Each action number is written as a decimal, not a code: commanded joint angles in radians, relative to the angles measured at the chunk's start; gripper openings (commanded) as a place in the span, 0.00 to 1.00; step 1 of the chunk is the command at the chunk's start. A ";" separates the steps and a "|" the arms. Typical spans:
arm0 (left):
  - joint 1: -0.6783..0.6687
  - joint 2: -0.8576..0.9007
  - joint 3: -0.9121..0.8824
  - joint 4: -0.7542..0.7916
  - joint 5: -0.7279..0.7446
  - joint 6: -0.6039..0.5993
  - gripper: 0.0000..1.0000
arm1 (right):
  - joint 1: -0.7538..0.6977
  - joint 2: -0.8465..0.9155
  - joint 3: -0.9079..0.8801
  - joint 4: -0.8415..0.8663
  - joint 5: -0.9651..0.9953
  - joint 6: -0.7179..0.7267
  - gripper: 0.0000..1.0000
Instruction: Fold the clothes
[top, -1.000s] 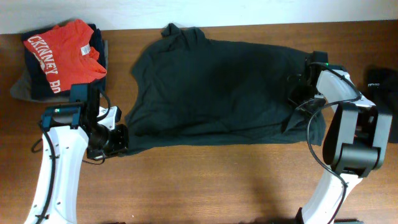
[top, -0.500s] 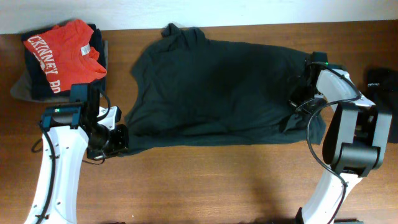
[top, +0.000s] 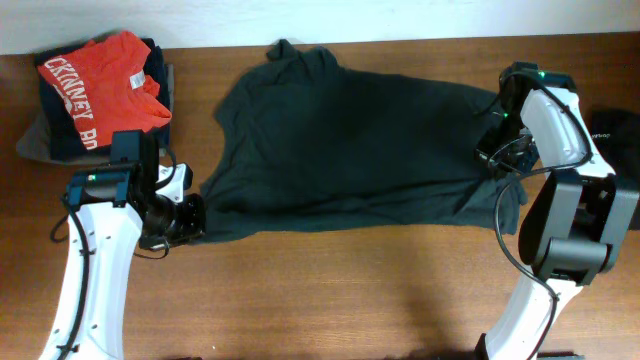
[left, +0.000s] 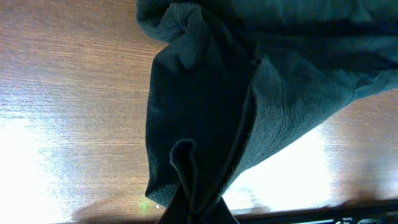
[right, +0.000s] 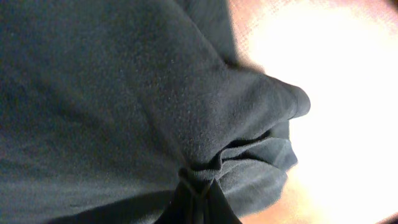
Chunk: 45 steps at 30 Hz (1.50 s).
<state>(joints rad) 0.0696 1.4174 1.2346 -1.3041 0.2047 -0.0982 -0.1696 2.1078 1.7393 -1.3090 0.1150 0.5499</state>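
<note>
Dark shirt (top: 340, 140) is lying spread, left pincer (top: 190, 218) and right pincer (top: 492, 160) clamping its 2 ends; a joint lift-and-fold is probably coming next.

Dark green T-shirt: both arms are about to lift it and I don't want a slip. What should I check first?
1. Jaws of the left gripper shut on the T-shirt at its near-left corner: ok.
2. Jaws of the right gripper shut on its right edge, cloth bunched there: ok.
3. Cloth smooth between the two grips: not ok, creased.
4. The red shirt lies apart from it: ok.
5. The black garment at the right side free of the right arm: cannot tell.
</note>
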 joint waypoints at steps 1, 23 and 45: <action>-0.001 -0.014 0.015 0.014 -0.011 -0.006 0.01 | -0.002 -0.090 0.019 -0.049 0.077 0.047 0.04; -0.002 -0.014 0.014 0.029 -0.011 -0.006 0.01 | -0.002 -0.236 -0.081 -0.180 0.140 0.001 0.14; -0.002 -0.014 0.014 0.028 -0.011 -0.006 0.00 | -0.001 -0.447 -0.165 -0.279 0.069 0.000 0.04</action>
<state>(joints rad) 0.0696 1.4174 1.2346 -1.2724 0.2047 -0.0982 -0.1696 1.7805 1.5833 -1.5742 0.1856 0.5449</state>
